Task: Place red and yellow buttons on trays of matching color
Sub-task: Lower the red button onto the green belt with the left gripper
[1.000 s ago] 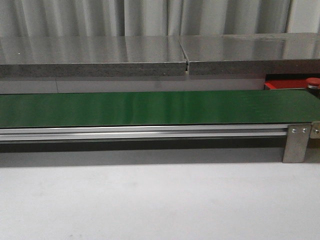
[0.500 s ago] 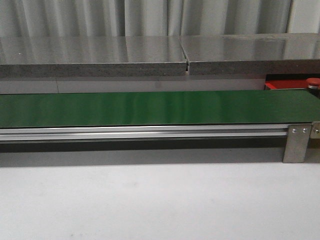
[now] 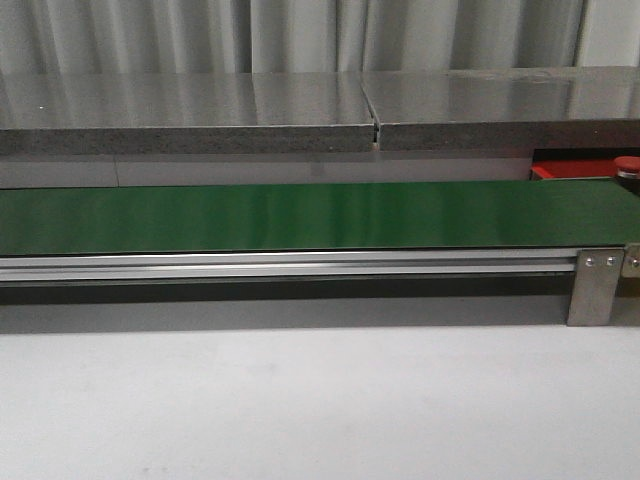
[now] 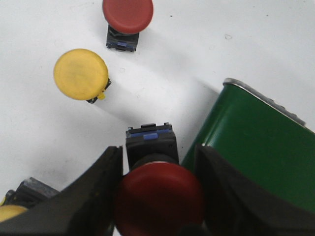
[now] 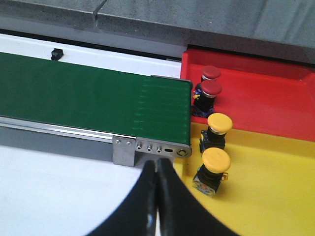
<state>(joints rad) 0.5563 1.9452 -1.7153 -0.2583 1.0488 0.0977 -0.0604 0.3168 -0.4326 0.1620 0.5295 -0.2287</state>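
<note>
In the front view no arm shows. In the left wrist view, the left gripper [image 4: 160,196] fills the bottom of the frame. Its two dark fingers [image 4: 101,189] stand apart, one at lower left and one at lower right, and a red button [image 4: 158,194] sits between them. In the right wrist view, the right gripper [image 5: 156,196] is at bottom centre, its two fingers pressed together with nothing between them.

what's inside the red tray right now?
Two red-capped round buttons stand in the flat red plastic tray, near its belt-side edge. Their bases are partly hidden, and the tray's far right runs out of view, so more could sit there.
</note>
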